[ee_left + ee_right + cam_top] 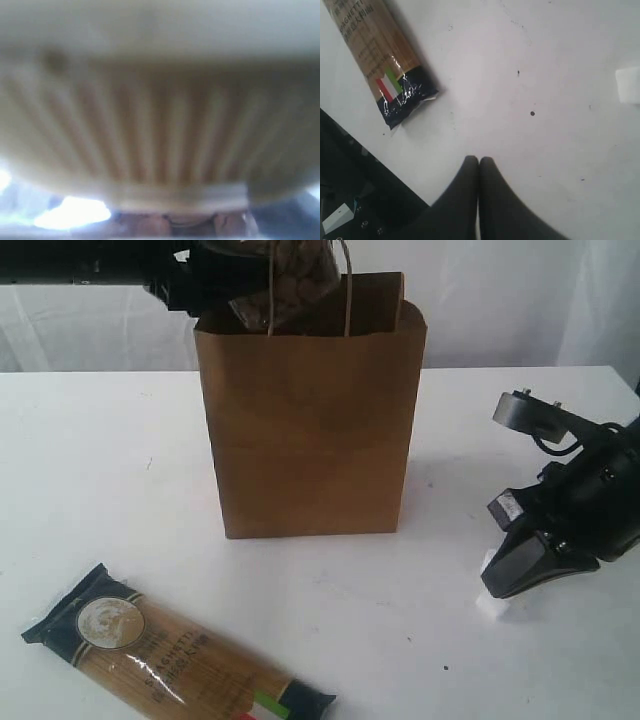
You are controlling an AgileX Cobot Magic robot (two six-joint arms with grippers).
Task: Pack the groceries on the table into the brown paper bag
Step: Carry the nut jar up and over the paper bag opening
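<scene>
The mouth of the brown paper bag (310, 440) is blocked: the left gripper (225, 280) hangs over it clamping the tan-lidded nut jar (295, 280), with a twisted handle (346, 290) looping across the jar. Left of the bag the table (90, 460) is bare, easy sweeping room. In front of the bag, off to its left, the spaghetti packet (170, 655) lies flat, a low hurdle. Right of the bag the right gripper (479, 164), fingers pressed together, sits low, with a small white block (491, 606) just beside it. There's an open lane between it and the bag.
</scene>
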